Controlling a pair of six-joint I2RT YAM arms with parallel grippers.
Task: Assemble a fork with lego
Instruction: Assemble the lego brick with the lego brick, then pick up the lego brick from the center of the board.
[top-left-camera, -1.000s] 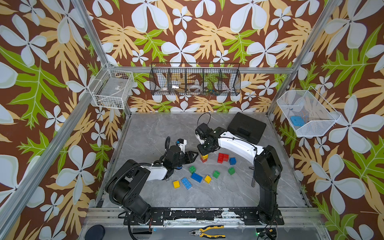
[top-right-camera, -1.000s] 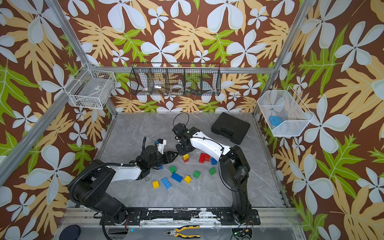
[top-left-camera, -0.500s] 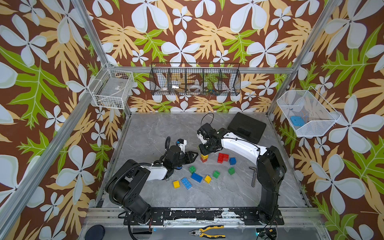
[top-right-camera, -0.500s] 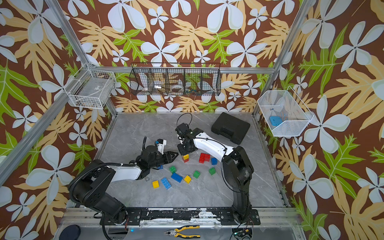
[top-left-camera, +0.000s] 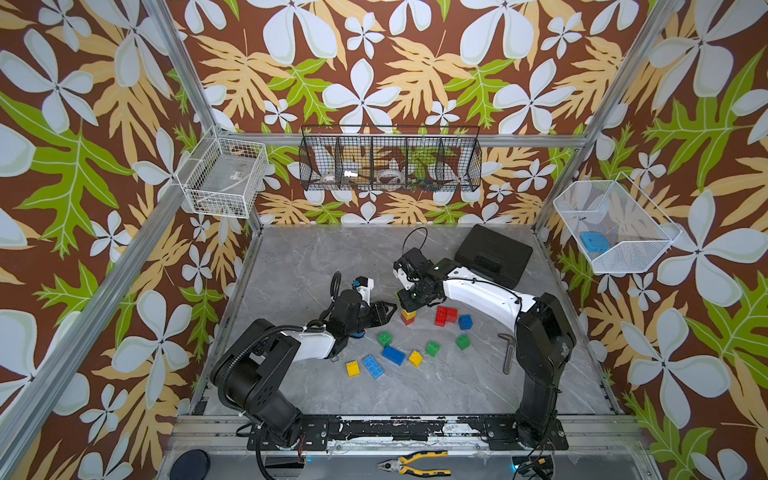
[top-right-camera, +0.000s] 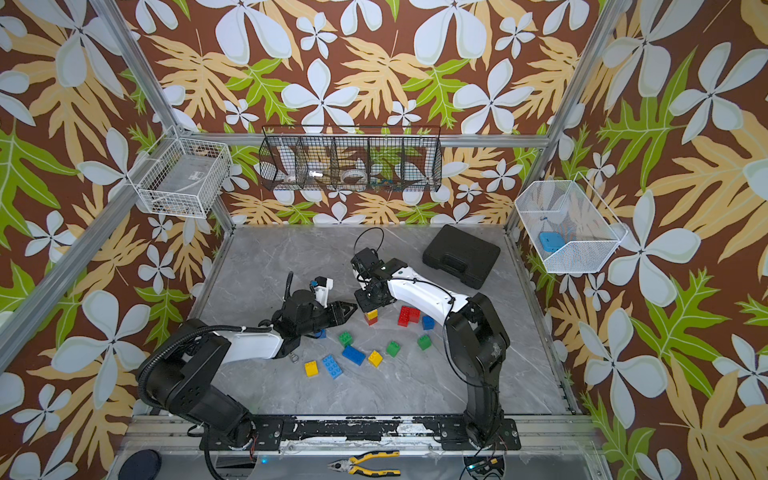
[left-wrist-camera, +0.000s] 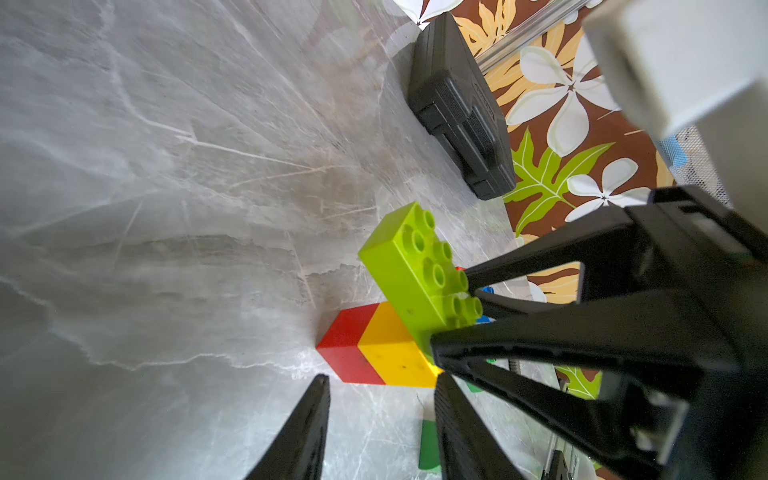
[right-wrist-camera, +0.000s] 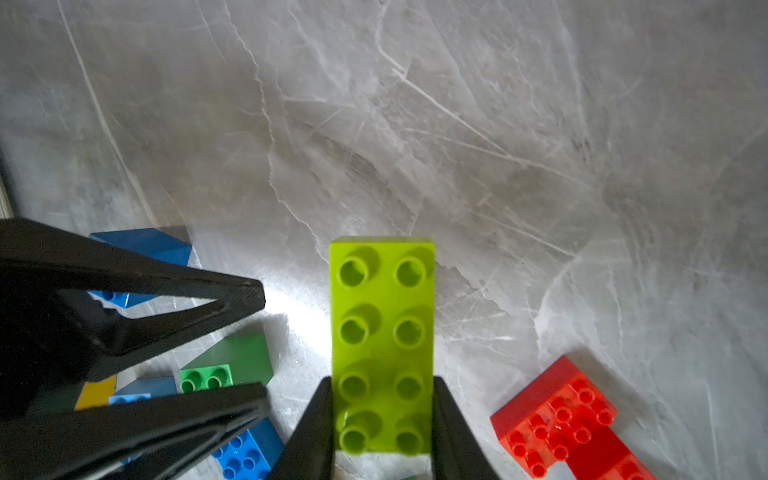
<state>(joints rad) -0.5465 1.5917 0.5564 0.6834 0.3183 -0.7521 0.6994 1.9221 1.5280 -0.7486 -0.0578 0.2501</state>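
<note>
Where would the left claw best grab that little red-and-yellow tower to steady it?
Probably across its two flat side walls, low down, coming in level from the side. The red-and-yellow tower stands upright, and its top is taken: the lime brick rests on it, clamped by the right gripper. The left gripper faces it, jaws apart.

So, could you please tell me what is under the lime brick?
A yellow brick stacked on a red brick, standing on the table. The right gripper covers the joint, so whether the lime brick is seated cannot be seen.
</note>
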